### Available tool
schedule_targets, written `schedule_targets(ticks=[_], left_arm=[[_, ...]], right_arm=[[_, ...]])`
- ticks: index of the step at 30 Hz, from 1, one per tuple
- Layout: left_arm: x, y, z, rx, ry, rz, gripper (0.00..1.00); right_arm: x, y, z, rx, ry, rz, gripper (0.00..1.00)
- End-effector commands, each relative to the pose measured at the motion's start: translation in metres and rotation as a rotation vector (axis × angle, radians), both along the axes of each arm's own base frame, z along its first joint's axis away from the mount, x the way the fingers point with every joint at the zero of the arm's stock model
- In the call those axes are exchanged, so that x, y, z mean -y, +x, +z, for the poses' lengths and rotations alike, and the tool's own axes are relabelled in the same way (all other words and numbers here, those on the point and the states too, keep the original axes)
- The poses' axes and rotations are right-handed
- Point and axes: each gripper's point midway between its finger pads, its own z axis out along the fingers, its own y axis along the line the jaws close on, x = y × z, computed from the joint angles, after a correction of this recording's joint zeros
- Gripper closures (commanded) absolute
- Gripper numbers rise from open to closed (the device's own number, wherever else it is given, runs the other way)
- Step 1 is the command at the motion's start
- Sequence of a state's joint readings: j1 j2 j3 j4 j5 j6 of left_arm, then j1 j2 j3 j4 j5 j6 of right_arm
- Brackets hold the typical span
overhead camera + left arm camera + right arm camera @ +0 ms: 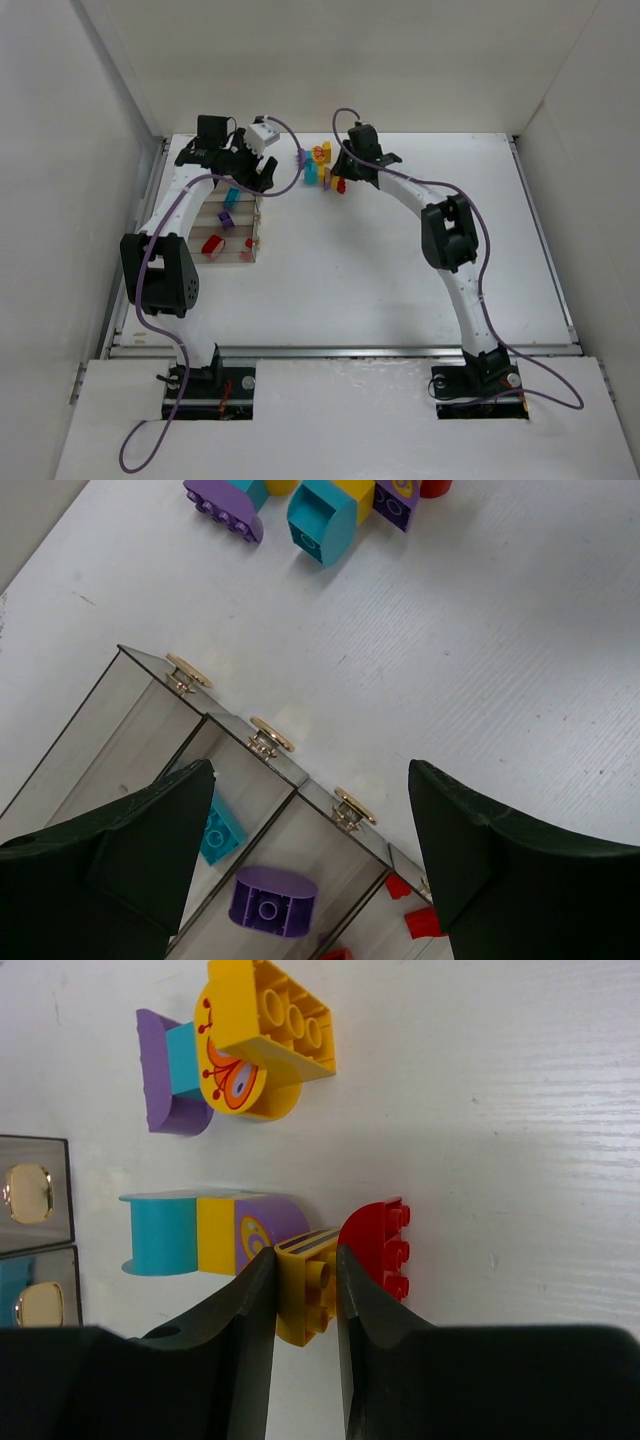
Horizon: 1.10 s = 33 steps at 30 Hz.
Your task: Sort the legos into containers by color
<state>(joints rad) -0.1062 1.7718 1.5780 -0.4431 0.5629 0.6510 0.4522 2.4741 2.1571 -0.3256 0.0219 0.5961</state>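
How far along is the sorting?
Done: a cyan brick, a purple brick and red bricks lie in the bins. In hand: the right gripper pinches a yellow brick. Left: the pile beside it, all four colours.

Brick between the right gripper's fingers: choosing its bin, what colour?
Yellow brick with dark stripes on one face; clearest in right wrist view.

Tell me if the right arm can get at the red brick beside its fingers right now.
Probably not yet. The right gripper is pinching the yellow striped brick, and the red brick sits just outside one finger. It would have to let go and shift over.
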Motion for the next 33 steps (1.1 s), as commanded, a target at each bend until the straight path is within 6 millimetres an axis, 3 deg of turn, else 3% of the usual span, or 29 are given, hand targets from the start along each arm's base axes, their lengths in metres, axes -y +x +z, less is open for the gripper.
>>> schedule_targets(ticks=[1, 2, 3, 5, 6, 7, 9, 11, 13, 14, 19, 23, 28, 33], left_arm=[[0.002, -0.006, 0.012, 0.040, 0.006, -0.025, 0.24], [0.003, -0.007, 0.009, 0.040, 0.009, -0.043, 0.24], [0.001, -0.008, 0.008, 0.059, 0.039, -0.074, 0.23], [0.005, -0.014, 0.000, 0.058, 0.078, -0.129, 0.21], [0.012, -0.018, -0.009, 0.053, 0.102, -0.174, 0.15], [0.010, -0.020, -0.011, 0.073, 0.142, -0.222, 0.00], [0.022, -0.025, -0.021, 0.083, 0.178, -0.299, 0.00], [0.023, -0.024, -0.027, 0.107, 0.239, -0.346, 0.00], [0.035, -0.026, -0.033, 0.120, 0.266, -0.399, 0.00], [0.038, -0.026, -0.038, 0.119, 0.283, -0.413, 0.00], [0.085, -0.031, -0.028, 0.159, 0.227, -0.513, 0.00], [0.109, -0.041, -0.039, 0.095, 0.159, -0.524, 0.00], [0.122, -0.031, -0.035, 0.059, 0.058, -0.400, 0.00], [0.120, -0.026, -0.054, 0.009, 0.066, -0.351, 0.00]], right_arm=[[-0.011, -0.008, 0.024, 0.059, 0.010, 0.107, 1.00], [-0.010, -0.014, 0.021, 0.054, 0.005, 0.127, 1.00], [-0.008, -0.016, 0.041, 0.097, -0.006, 0.144, 1.00], [-0.009, -0.024, 0.052, 0.120, -0.003, 0.188, 1.00], [-0.007, -0.031, 0.049, 0.111, -0.016, 0.210, 1.00], [-0.007, -0.037, 0.061, 0.136, -0.024, 0.242, 1.00], [-0.008, -0.052, 0.056, 0.116, -0.022, 0.301, 1.00], [-0.009, -0.063, 0.065, 0.123, -0.014, 0.340, 1.00], [-0.008, -0.075, 0.057, 0.102, -0.029, 0.357, 1.00], [-0.006, -0.078, 0.063, 0.115, -0.037, 0.364, 1.00], [-0.010, -0.098, 0.064, 0.105, -0.039, 0.398, 1.00], [-0.011, -0.108, 0.068, 0.083, -0.003, 0.401, 1.00], [-0.015, -0.115, 0.077, 0.078, 0.035, 0.417, 1.00], [-0.018, -0.117, 0.082, 0.088, 0.057, 0.428, 1.00]])
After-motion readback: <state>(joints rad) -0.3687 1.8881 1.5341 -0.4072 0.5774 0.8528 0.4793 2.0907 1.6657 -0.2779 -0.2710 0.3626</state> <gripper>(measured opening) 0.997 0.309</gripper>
